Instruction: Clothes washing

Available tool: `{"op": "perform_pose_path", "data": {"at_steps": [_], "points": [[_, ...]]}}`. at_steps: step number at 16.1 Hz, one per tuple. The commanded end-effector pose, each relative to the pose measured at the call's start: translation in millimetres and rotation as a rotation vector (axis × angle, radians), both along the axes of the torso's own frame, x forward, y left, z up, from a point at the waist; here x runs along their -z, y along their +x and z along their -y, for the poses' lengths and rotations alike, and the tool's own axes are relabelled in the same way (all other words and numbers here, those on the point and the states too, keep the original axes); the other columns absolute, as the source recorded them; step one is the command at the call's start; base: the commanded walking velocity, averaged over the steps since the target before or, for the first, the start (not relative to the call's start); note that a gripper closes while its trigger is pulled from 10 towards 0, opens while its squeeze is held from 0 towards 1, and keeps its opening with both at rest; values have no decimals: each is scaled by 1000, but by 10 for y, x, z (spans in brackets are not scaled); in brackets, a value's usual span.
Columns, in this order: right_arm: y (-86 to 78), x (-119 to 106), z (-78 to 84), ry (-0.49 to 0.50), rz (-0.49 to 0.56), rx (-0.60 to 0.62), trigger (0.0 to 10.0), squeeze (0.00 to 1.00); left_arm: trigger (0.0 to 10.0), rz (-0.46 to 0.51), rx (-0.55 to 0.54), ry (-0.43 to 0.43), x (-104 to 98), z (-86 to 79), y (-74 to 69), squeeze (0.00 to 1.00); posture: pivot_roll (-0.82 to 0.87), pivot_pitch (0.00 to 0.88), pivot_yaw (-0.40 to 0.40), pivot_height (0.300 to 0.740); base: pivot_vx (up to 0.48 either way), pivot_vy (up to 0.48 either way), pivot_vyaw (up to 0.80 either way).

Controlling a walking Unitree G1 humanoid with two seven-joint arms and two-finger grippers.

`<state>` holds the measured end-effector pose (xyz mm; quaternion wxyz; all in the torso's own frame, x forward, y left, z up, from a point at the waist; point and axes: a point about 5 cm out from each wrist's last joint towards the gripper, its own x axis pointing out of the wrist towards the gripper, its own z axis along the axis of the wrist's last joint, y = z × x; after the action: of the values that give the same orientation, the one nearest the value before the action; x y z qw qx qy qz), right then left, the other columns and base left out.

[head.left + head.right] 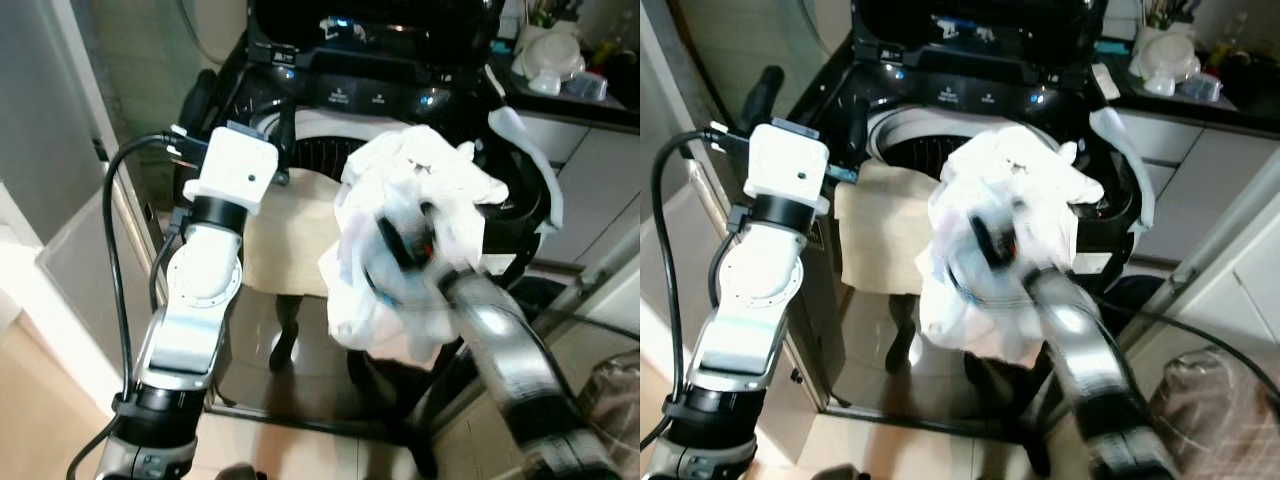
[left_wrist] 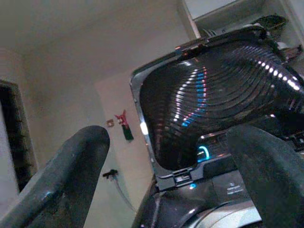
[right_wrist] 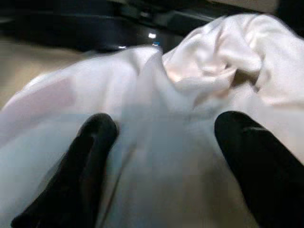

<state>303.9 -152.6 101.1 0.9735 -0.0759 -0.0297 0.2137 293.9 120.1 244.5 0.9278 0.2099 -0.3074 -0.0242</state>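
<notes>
Nearest the camera, in front of the washing machine [image 1: 400, 90], the right end effector [image 3: 166, 156] is open and empty over a bunched white garment [image 1: 415, 240], fingers apart with cloth in front of them. To load well, it should grip the bundle and lift it over the drum opening [image 1: 925, 150] before releasing. The left end effector [image 2: 166, 175] hangs spread and empty by the machine's left side, facing the raised lid [image 2: 213, 99]

Both head eyes look down from above the washing machine [image 1: 380, 90], sharing it. The left wrist camera looks up at its raised lid [image 2: 213, 95]; the right wrist camera sits close against white cloth [image 3: 180, 118].
</notes>
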Motion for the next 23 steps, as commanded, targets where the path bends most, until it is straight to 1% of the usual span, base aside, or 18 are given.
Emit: {"op": "perform_pose_path", "data": {"at_steps": [1,2,3,5,6,7,8,9,10,12,13,14,15,17,18,20,21,23], "points": [[-134,153,45,-10,-32,-58,10000,0,10000,11,-2,-3,-20,-5,-22,0,84,6,-59,740,0,0,0],[-177,162,59,-16,-22,-71,10000,0,10000,15,-3,-3,-25,-6,-26,0,84,6,-59,740,0,0,0],[-288,204,97,-24,-32,-97,10000,0,10000,21,0,2,-35,-4,-34,0,84,6,-59,740,0,0,0],[-436,448,122,-122,-125,-166,10000,0,10000,15,9,-1,-20,3,-35,0,73,3,-56,740,0,0,0],[-424,613,134,-106,-189,-147,10000,0,10000,12,13,2,-5,14,-31,0,72,1,-55,740,0,0,0],[-414,681,137,-106,-220,-134,10000,0,10000,13,13,7,-4,19,-29,0,74,1,-52,740,0,0,0],[-413,858,117,-82,-329,-125,10000,0,10000,13,15,11,-4,24,-25,0,72,0,-50,740,0,0,0],[-403,957,105,-60,-406,-93,10000,0,10000,8,19,6,-1,28,-19,0,76,0,-47,740,0,0,0],[-366,1011,107,-24,-474,-47,10000,0,10000,1,23,0,-1,22,-15,0,87,2,-48,740,0,0,0],[-321,1049,133,57,-566,-10,10000,0,10000,-15,25,-20,-4,-12,-14,0,100,5,-49,740,0,480,0],[-337,1072,156,41,-579,-15,10000,0,10000,0,5,-8,-18,-37,-24,0,103,8,-49,740,0,480,0],[-346,1099,172,2,-580,-21,10000,0,10000,10,-1,7,-22,-40,-30,0,110,11,-48,740,0,0,0],[-344,1104,175,-6,-580,-21,10000,0,10000,10,0,5,-21,-38,-30,0,110,11,-48,740,0,0,0],[-269,1107,172,-26,-587,41,10000,0,10000,10,2,3,-25,-30,-23,0,108,11,-44,740,0,0,0],[-228,1101,132,-91,-574,74,10000,0,10000,11,6,2,-29,-21,-18,0,107,10,-41,740,0,0,0],[-149,1089,132,-235,-558,173,10000,0,10000,11,11,-1,-38,-13,-5,0,109,7,-37,740,0,0,0],[-78,1056,124,-339,-544,235,10000,0,10000,14,13,-2,-49,-9,2,0,109,5,-35,740,0,0,0],[45,962,51,-392,-518,271,10000,0,10000,19,17,-5,-60,-2,8,0,117,4,-35,740,0,0,0]]}}
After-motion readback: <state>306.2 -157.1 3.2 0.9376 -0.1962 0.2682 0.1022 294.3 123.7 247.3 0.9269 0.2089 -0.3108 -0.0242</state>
